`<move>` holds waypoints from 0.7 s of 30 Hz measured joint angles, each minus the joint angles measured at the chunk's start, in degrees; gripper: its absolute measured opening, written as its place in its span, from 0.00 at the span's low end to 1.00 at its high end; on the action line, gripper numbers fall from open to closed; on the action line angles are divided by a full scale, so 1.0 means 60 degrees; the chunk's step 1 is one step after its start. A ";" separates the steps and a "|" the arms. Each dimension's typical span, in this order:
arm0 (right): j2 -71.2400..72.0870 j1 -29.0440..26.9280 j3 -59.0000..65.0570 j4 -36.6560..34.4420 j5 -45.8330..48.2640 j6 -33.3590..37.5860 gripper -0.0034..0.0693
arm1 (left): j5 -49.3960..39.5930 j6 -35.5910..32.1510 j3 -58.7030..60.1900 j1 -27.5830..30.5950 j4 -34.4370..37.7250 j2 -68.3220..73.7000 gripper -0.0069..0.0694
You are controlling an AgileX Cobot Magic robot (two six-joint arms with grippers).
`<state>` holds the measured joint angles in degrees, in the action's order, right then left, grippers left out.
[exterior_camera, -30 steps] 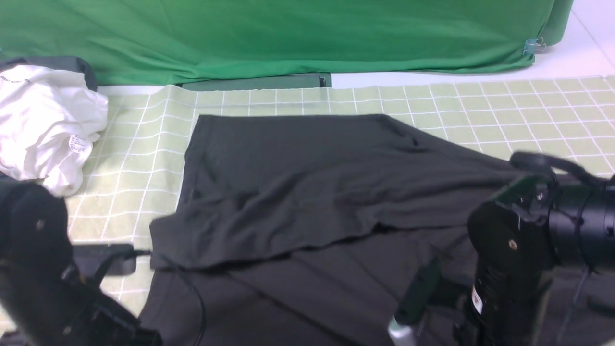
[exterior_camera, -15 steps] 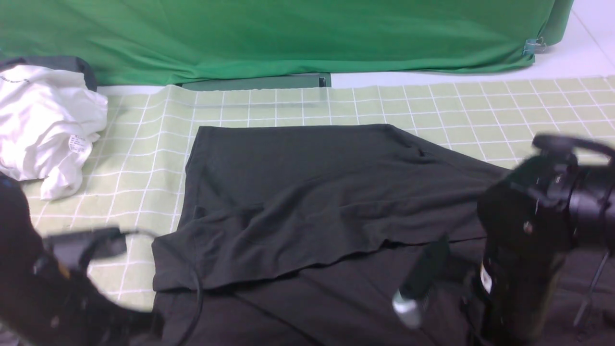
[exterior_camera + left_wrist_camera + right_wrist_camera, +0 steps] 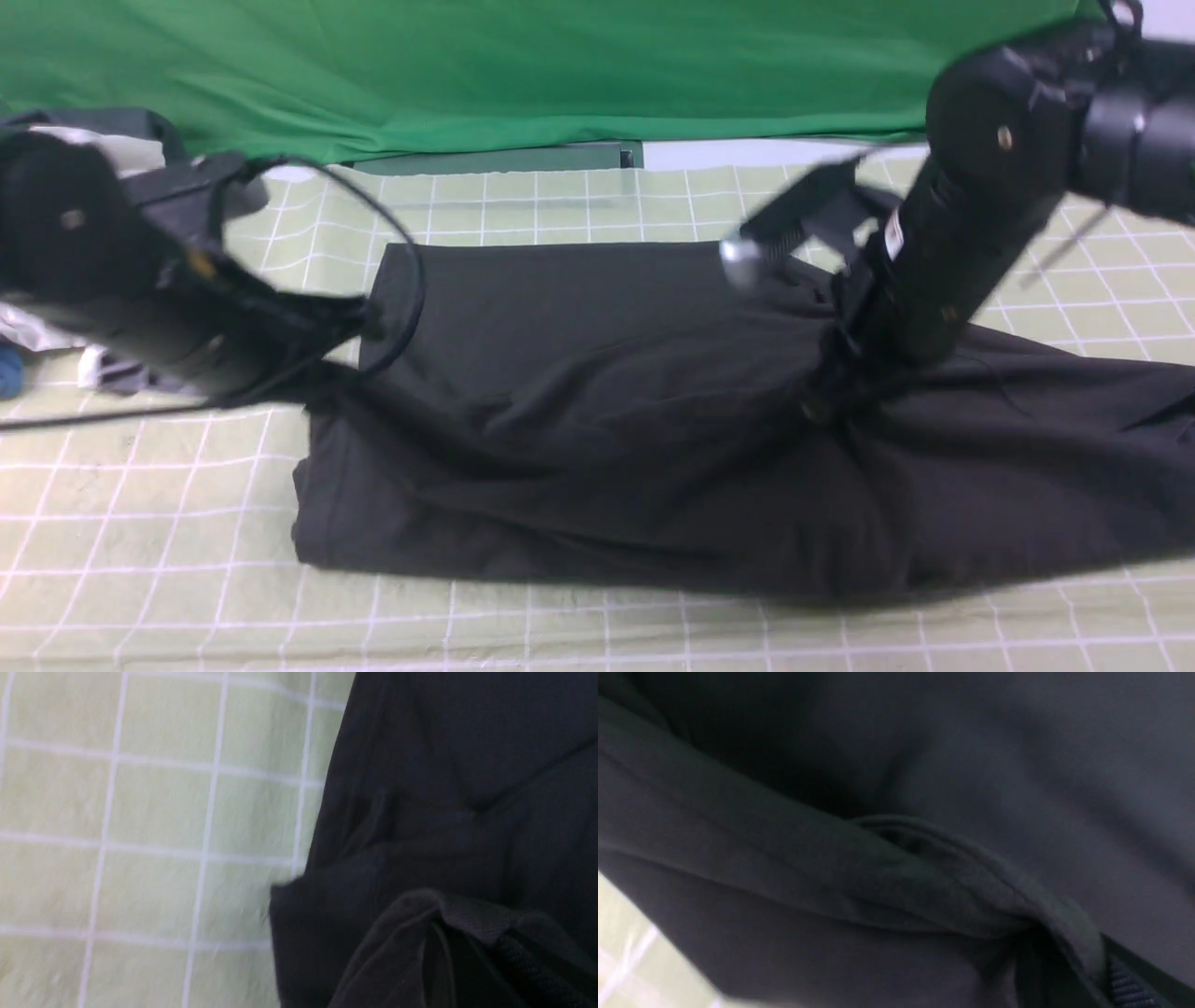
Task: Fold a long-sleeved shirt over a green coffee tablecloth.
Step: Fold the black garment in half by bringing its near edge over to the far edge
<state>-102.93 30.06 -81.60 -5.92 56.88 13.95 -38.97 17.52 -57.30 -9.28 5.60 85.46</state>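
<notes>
The long-sleeved shirt (image 3: pixel 597 420) lies black and doubled over across the green coffee tablecloth (image 3: pixel 597 201), its print hidden. My left gripper (image 3: pixel 353 325) is shut on the shirt's left edge, near the far corner of the fold. In the left wrist view a hem of the shirt (image 3: pixel 467 802) drapes over the left gripper (image 3: pixel 467 966), beside the tablecloth (image 3: pixel 154 812). My right gripper (image 3: pixel 826 401) is shut on a bunched pinch of cloth right of centre. The right wrist view shows the shirt (image 3: pixel 924 765) folded over the right gripper (image 3: pixel 1069 970), with a ribbed pad (image 3: pixel 1127 987) showing.
A plain bright green sheet (image 3: pixel 560 65) hangs along the back, with a dark bar (image 3: pixel 504 159) at its foot. A white garment (image 3: pixel 56 138) sits at the far left, mostly behind my left arm. A small blue thing (image 3: pixel 7 373) shows at the left edge.
Both arms swung from the near edge toward the back, carrying the shirt's near part over the rest. The shirt now lies doubled, and bare tablecloth shows in front of it.
</notes>
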 joint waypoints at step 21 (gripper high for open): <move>-0.3200 -0.1451 -0.2823 0.0027 -0.2547 -0.0771 0.10 | -0.0028 -0.0030 -0.4890 0.0860 0.0343 0.5039 0.12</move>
<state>-122.13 21.35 -98.54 -5.76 41.60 9.32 -39.14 17.34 -86.64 -4.12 7.66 115.69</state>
